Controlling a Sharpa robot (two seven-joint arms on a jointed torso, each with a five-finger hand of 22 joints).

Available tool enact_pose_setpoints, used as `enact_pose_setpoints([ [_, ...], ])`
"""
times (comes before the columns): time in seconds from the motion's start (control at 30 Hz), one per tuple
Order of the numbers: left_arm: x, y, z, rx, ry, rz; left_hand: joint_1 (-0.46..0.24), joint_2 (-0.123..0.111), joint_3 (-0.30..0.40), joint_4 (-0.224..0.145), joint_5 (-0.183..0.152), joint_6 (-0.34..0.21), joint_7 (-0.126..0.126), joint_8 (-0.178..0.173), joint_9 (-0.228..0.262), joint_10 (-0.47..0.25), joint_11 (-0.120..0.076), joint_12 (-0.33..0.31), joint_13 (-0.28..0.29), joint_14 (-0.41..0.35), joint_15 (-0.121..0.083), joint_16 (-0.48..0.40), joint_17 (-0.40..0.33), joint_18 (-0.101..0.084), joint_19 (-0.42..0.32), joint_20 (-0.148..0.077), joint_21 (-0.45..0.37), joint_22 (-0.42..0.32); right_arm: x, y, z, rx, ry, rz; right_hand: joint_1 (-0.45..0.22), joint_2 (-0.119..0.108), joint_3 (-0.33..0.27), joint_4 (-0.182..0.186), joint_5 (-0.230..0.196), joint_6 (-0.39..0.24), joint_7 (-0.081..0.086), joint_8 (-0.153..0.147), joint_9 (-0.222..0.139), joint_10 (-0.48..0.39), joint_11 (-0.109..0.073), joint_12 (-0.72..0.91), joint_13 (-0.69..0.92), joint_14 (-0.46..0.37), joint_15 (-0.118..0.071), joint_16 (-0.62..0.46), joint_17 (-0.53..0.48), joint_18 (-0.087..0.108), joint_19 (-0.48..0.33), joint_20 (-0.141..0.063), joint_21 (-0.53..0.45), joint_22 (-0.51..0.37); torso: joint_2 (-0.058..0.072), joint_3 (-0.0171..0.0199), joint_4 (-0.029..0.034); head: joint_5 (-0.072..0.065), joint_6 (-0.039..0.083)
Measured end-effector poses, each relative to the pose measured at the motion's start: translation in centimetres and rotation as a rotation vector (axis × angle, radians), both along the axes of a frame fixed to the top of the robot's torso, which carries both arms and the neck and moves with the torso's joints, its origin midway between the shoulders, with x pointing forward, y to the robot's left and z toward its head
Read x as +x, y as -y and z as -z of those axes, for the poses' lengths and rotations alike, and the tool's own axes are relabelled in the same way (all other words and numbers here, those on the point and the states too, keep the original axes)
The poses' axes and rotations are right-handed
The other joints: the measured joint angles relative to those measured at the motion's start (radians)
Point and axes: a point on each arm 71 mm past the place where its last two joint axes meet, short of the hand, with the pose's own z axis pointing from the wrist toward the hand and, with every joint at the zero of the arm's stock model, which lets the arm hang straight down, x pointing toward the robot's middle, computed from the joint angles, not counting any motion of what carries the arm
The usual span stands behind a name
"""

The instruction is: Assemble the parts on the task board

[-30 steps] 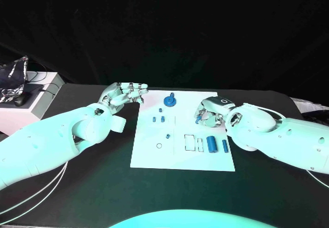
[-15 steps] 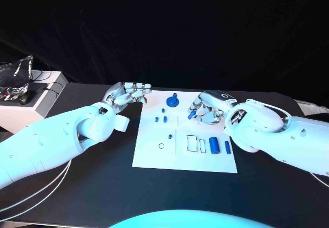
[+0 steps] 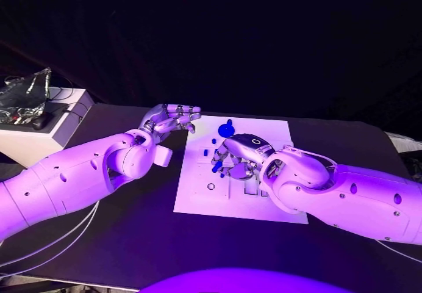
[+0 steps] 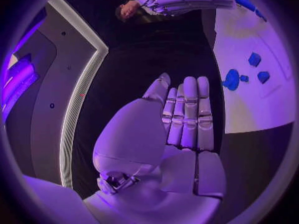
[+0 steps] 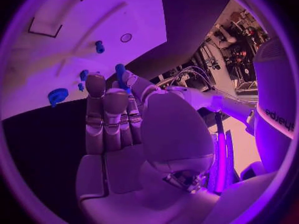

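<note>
A small blue peg (image 5: 120,73) is pinched between the fingertips of the right hand (image 3: 236,160), which is held over the middle of the white task board (image 3: 272,131); in the right wrist view the peg is seen to stand out past the fingertips. The left hand (image 3: 169,119) is held just beside the far left corner of the board, with nothing in it and its fingers straight and close together. The peg is judged to be light, stiff and smooth, so it can slip or turn easily; it is best taken at its middle, with one end left free. On the board a larger blue knobbed part (image 3: 226,129) stands near the far edge, and some small blue pieces (image 4: 255,59) lie close to it. A small round outline (image 3: 211,185) is seen on the left part of the board, and rectangular outlines (image 5: 45,27) are drawn on it; what is in these outlines cannot be told, because they are partly covered by the right arm.
</note>
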Motion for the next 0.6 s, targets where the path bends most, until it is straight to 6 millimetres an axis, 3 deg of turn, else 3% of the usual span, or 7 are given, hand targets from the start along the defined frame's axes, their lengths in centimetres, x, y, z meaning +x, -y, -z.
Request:
enact_pose_setpoints([
  [0.33, 0.0, 0.1, 0.0, -0.001, -0.001, 0.002, 0.000, 0.000, 0.000, 0.000, 0.000, 0.000, 0.000, 0.000, 0.000, 0.000, 0.000, 0.000, 0.000, 0.000, 0.000, 0.000, 0.000, 0.000, 0.000, 0.000, 0.000, 0.000, -0.6, -1.4, 2.1, -0.019, -0.016, -0.027, 0.000, 0.000, -0.002, -0.004, 0.000, 0.000, 0.000, 0.005, 0.000, 0.000, 0.000, -0.001, 0.000, 0.000, 0.000, 0.000, -0.001, 0.000, 0.000, 0.000, 0.000, 0.000, 0.001, -0.0002, -0.0003, 0.010, -0.003],
  [0.6, 0.0, 0.1, 0.0, 0.000, -0.001, 0.002, 0.000, 0.000, 0.000, 0.000, 0.000, 0.000, 0.000, 0.000, 0.000, 0.000, 0.000, 0.000, 0.000, 0.000, 0.000, 0.000, 0.000, 0.000, 0.000, 0.000, 0.000, 0.000, -0.5, -1.4, 2.9, -0.046, -0.020, -0.028, 0.000, 0.000, -0.002, -0.012, 0.000, 0.000, 0.000, 0.005, 0.000, 0.000, 0.000, -0.003, 0.000, 0.000, 0.000, 0.000, -0.003, 0.000, 0.000, 0.000, 0.000, 0.000, 0.002, 0.0008, 0.0005, 0.014, -0.009],
])
